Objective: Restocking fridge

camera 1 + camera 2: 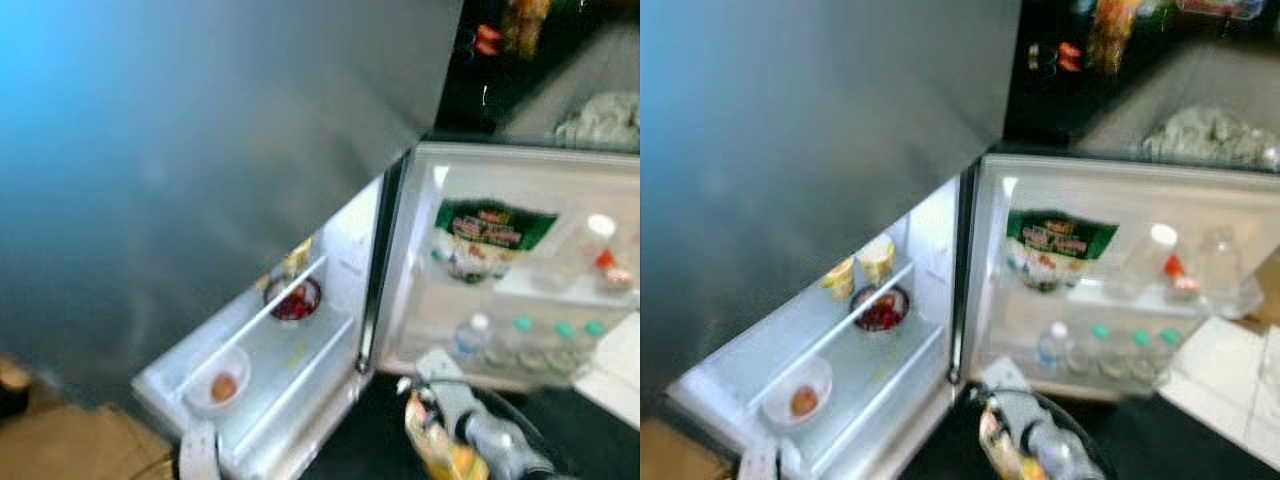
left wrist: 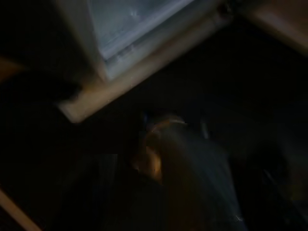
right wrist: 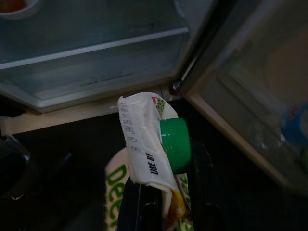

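Black fingers of my right gripper [image 3: 163, 192] are clamped on a juice carton [image 3: 144, 159] with a green cap [image 3: 174, 144] and "USE BY" print; I see it held low, just in front of the open fridge [image 1: 330, 330], below the hinge side of its door [image 1: 520, 170]. My left arm [image 1: 198, 452] sits low before the fridge's front edge; I cannot tell from the dark, blurred wrist view how its fingers stand. Next, on the lit glass shelf [image 1: 870, 360]: a white bowl [image 1: 800, 392] holding an egg-like item, then a bowl of red fruit [image 1: 880, 308], then two yellow cups [image 1: 862, 266]. Farther, on the door: a row of bottles [image 1: 1105, 350], and above them a green bag [image 1: 1058, 245].
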Motion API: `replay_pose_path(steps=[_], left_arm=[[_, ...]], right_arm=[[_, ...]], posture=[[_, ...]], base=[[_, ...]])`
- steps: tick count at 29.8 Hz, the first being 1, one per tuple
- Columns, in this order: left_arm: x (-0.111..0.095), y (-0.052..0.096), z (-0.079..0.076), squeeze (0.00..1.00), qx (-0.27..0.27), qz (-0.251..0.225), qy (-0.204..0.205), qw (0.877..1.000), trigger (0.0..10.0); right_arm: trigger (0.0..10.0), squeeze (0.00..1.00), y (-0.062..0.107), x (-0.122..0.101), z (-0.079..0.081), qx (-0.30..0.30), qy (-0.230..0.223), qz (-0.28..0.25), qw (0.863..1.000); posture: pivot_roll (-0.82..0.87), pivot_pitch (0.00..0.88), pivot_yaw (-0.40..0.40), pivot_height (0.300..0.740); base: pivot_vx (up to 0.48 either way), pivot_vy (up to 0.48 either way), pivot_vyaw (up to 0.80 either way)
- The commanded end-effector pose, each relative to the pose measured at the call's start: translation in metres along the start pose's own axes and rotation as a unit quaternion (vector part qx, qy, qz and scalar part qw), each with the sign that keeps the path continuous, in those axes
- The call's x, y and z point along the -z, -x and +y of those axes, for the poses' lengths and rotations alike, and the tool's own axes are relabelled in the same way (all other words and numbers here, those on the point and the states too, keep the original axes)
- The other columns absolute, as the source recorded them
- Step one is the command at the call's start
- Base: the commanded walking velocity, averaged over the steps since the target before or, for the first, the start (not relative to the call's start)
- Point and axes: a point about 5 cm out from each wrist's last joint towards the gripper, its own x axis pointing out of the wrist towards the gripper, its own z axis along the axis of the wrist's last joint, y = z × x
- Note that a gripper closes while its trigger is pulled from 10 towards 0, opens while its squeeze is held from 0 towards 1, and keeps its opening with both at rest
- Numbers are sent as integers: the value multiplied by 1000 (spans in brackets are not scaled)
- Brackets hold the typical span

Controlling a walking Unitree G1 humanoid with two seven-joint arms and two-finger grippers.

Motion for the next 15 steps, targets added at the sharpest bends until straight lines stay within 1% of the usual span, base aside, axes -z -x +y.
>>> replay_pose_path(steps=[1, 2, 4, 5, 7, 11, 13, 15], left_arm=[[-27, -2, 0, 0, -2, -41, -14, 999, 10000], [-27, -2, -1, 0, 3, -44, -4, 999, 10000], [-27, -3, -1, 0, 7, -41, -7, 999, 10000], [-26, -3, -1, 0, 9, -36, -16, 999, 10000], [-25, -2, -1, 0, 11, -33, -22, 999, 10000], [-24, -2, -1, 0, 9, -32, -20, 999, 10000], [-24, -2, 0, 0, 4, -34, -12, 999, 10000], [-24, -2, 0, 0, 5, -34, -14, 999, 10000]], right_arm=[[10000, 0, 2, 3, -5, 7, -1, 4, 1000], [10000, 0, 2, 3, -5, 8, -1, 4, 1000], [10000, 0, 2, 3, -5, 8, -1, 4, 1000], [10000, 0, 2, 3, -5, 8, -2, 4, 1000], [10000, 0, 2, 3, -5, 8, -2, 4, 1000], [10000, 0, 2, 3, -5, 8, -3, 4, 1000], [10000, 0, 2, 3, -5, 9, -2, 4, 1000], [10000, 0, 2, 1, -6, 12, -1, 0, 1000]], posture=[[-40, 0, 29, 740], [-40, 0, 29, 740], [-40, 0, 29, 740], [-40, 0, 29, 740], [-39, 0, 29, 740], [-39, 0, 29, 740], [-37, 0, 27, 740], [-37, 0, 27, 740]], base=[[0, 0, 0], [0, 0, 0], [0, 0, 0], [0, 0, 0], [0, -480, 0], [0, -459, 0], [0, 0, 0], [0, 0, 0]])
